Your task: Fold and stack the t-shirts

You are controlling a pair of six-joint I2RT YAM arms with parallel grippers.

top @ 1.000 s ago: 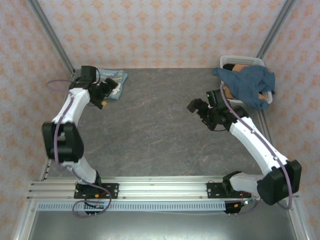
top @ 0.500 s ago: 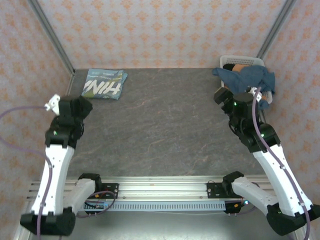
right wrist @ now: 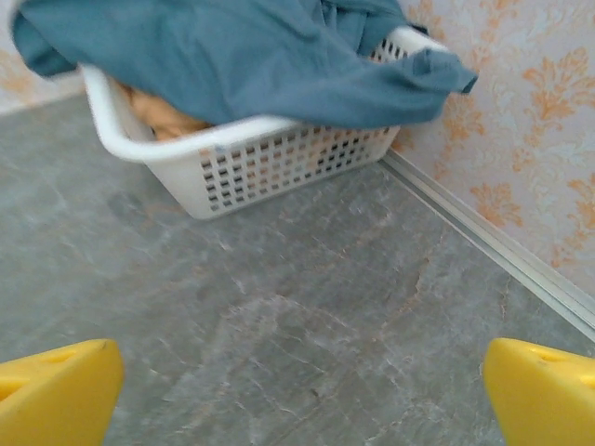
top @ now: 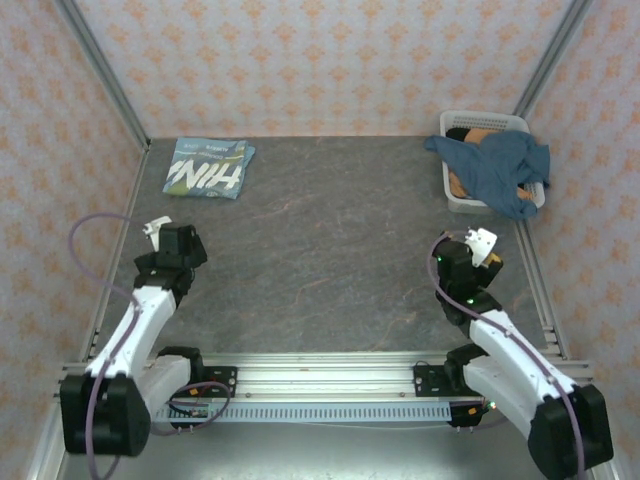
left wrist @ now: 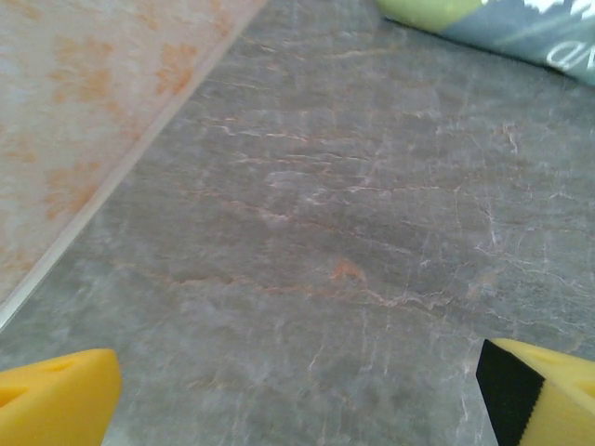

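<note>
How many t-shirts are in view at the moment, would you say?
At least 3: a folded light-blue tee lying far left; an orange-tan one in the basket; a darker blue tee draped over it, far right. More may lie beneath it.

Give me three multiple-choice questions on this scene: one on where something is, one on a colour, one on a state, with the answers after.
1. Where does the folded light-blue tee lie?
A) far left corner of the table
B) near right corner
C) between the arm bases

2. What colour is the draped tee on the basket?
A) red
B) dusty blue
C) white

3. How are the left end effector and right end effector?
A) both open, empty
B) both shut on cloth
C) one open, one shut

Answers:
1 A: the top view shows it by the far left wall.
2 B: blue cloth hangs over the white rim.
3 A: in each wrist view the jaws stand wide apart over bare table.
</note>
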